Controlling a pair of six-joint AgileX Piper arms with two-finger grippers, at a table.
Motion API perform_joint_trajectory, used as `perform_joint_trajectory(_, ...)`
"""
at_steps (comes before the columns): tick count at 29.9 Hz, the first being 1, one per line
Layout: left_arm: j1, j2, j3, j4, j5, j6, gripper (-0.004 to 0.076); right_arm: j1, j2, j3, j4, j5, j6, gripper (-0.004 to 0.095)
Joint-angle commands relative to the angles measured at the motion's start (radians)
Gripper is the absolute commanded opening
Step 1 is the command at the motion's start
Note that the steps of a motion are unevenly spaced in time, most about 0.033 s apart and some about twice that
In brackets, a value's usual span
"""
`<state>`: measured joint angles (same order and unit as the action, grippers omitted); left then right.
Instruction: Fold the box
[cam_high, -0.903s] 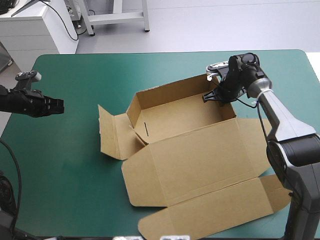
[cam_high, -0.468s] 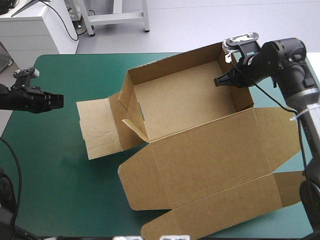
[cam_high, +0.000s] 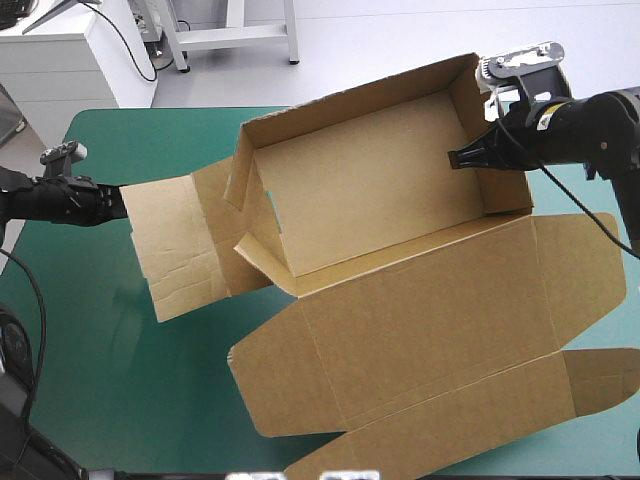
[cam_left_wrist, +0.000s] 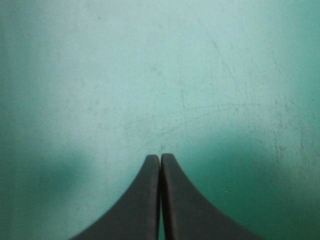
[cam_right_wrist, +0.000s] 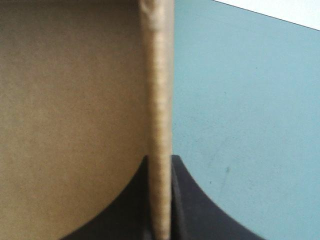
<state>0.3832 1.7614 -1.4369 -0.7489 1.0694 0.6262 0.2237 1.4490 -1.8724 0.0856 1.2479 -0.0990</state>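
— Where is the box (cam_high: 370, 190)?

— Open, lifted off the table (cam_high: 110, 390) by the right claw; its tray sits from the middle toward 1 o'clock, inside facing up; the lid (cam_high: 430, 330) lies spread flat toward 5 o'clock; a side flap (cam_high: 175, 250) sticks out toward 9 o'clock.

— And the right claw (cam_high: 462, 158)?

— At 2 o'clock, at the tray's end wall (cam_high: 500, 170); seen from its wrist, the right claw (cam_right_wrist: 160, 161) is pinched narrow on that wall's edge (cam_right_wrist: 159, 75), one black finger on the brown inside, the other on the outside, over the teal-green cover (cam_right_wrist: 240, 125).

— The left claw (cam_high: 118, 203)?

— At 9 o'clock, pointing toward 3 o'clock, just beside the flap's outer edge; whether they touch I cannot tell; from its own wrist the left claw (cam_left_wrist: 160, 157) is pressed together into one point, holding nothing; only bare teal-green cover (cam_left_wrist: 150, 75) lies ahead of it.
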Motion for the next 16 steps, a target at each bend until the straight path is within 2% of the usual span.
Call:
perform_joint_trajectory(1,-0.035,-0.035,-0.022,-0.074,0.011,-0.008,-0.0008,-0.003,-0.026,-0.027,0.068,-0.136,0.002,-0.0019)
perform_joint_trajectory(4,-0.086,-0.035,-0.022,-0.111,0.007,-0.011,-0.0008,-0.003,-0.011,-0.027,0.077,-0.203,0.002,-0.0019)
perform_joint_trajectory(8,-0.183,-0.035,-0.022,-0.138,0.000,-0.011,-0.0008,-0.003,0.014,-0.029,0.069,-0.217,0.002,-0.0019)
perform_joint_trajectory(16,-0.373,-0.074,-0.022,-0.141,-0.072,-0.031,-0.0008,-0.003,0.076,-0.030,-0.038,-0.257,0.041,-0.0019)
